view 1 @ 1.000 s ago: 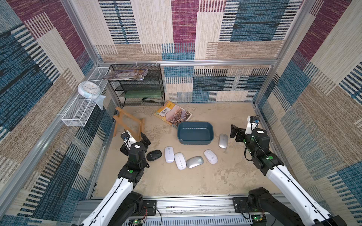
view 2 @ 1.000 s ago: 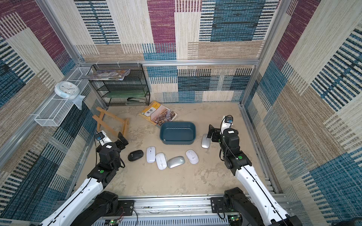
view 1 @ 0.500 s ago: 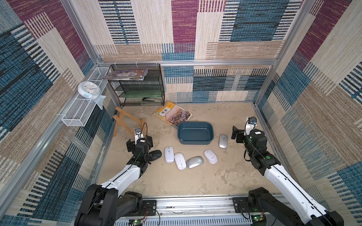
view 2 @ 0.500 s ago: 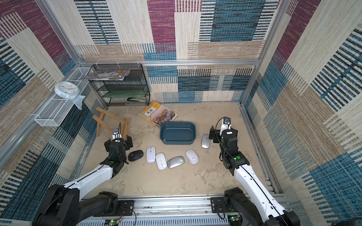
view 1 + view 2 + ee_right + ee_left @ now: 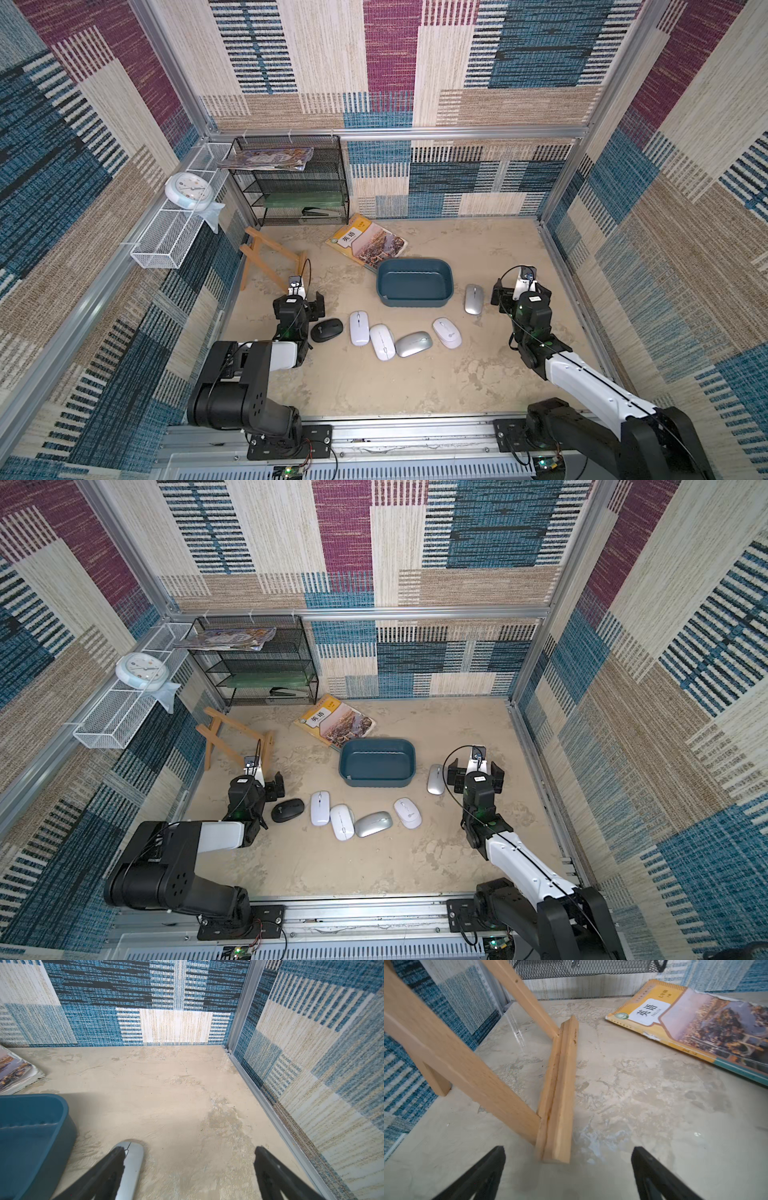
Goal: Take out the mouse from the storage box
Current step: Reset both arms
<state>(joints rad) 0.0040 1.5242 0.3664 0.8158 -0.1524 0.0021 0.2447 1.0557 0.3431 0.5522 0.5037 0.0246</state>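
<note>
Gaping wide — left fingers (image 5: 488,1167) and right fingers (image 5: 270,1167) alike — both empty.

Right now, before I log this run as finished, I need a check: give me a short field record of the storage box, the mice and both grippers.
storage box: shallow dark teal-blue plastic tub, empty
mice: six, all on the beige tabletop, outside the box
row in front: black oval mouse; white mouse; second white mouse; silver mouse; third white mouse
beside box: slim silver mouse, close to right gripper
left gripper: open, empty
right gripper: open, empty
</note>
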